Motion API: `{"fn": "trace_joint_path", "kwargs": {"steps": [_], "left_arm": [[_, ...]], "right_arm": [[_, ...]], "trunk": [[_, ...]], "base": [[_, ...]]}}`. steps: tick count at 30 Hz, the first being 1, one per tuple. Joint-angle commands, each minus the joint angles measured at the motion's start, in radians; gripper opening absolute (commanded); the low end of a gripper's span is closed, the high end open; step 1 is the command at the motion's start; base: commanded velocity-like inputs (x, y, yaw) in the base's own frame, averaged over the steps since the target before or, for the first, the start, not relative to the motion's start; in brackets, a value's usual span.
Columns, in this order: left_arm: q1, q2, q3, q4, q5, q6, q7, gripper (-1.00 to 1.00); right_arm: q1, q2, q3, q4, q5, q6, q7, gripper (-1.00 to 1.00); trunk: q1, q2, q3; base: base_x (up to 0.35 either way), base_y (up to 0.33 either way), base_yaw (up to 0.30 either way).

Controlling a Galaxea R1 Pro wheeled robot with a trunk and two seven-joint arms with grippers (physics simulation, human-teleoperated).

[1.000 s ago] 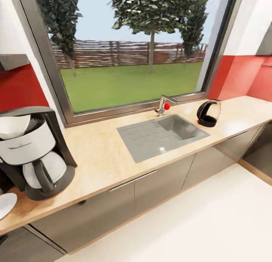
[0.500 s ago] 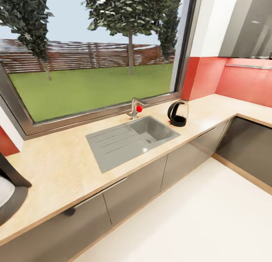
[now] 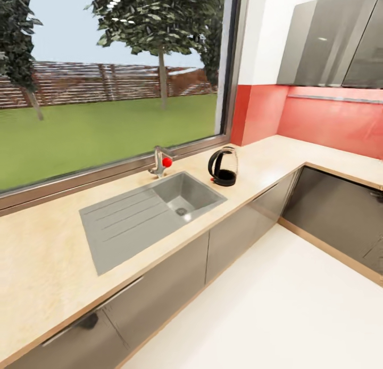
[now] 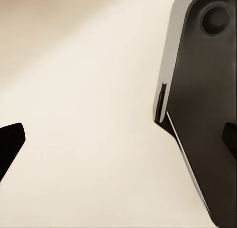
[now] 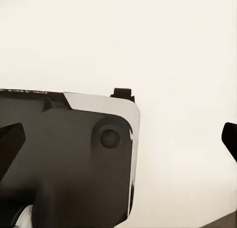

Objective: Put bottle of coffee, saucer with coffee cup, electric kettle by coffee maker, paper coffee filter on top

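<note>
Both grippers are seen spread wide and empty in their wrist views: the left gripper [image 4: 118, 139] shows a dark fingertip at each side edge of its picture with only pale floor and a dark rounded part of the robot's own body [image 4: 202, 104] between, and the right gripper [image 5: 118, 139] shows the same, with a similar dark panel [image 5: 64, 154] beneath it. Nothing is pinched by either, and both appear to hang low, pointed at the floor.

From the head camera, the task's thing within sight is the black electric kettle with a clear body and looped handle [image 3: 222, 166]. It stands upright on the pale wood-look countertop [image 3: 37, 262], just beside the right end of the grey steel sink with its ribbed drainer [image 3: 143, 214], near the chrome tap with a red knob [image 3: 161, 162] and short of the corner where the counter turns along the red backsplash [image 3: 324, 121].

The kettle is judged to lie ahead and slightly right of the view's centre, so the right arm is probably nearer. Its long axis is vertical, the handle loop turned toward the sink, which suggests a sideways grasp.

Open room is ample – white floor [image 3: 276, 305] runs clear up to the grey cabinet fronts [image 3: 234, 236], and bare counter surrounds the kettle – though the sink's edge is close on one side.
</note>
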Motion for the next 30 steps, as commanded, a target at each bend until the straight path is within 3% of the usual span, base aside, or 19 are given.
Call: {"fn": "trace_joint_path", "kwargs": {"steps": [1,5,21,30], "left_arm": [[0.001,-0.003,0.001,-0.002,0.010,-0.001,0.000,1.00],[0.001,-0.014,0.000,-0.002,0.010,-0.001,0.000,1.00],[0.001,-0.016,0.000,-0.002,0.010,0.000,0.001,1.00],[0.001,-0.016,0.000,-0.002,0.010,-0.001,0.001,1.00]], "right_arm": [[0.000,0.000,-0.009,0.000,0.008,-0.001,0.004,1.00],[-0.001,0.000,-0.008,0.000,0.008,-0.001,0.004,1.00],[-0.001,0.001,-0.008,0.000,0.008,-0.001,0.003,1.00],[-0.001,0.000,-0.007,-0.001,0.010,-0.003,0.002,1.00]], "trunk": [[0.001,-0.002,0.000],[0.001,-0.002,0.005],[0.001,-0.002,0.029],[0.001,-0.002,0.034]], "base": [[0.263,-0.230,-0.183],[0.233,-0.252,-0.178],[0.182,-0.280,-0.139],[0.188,-0.282,-0.034]]}}
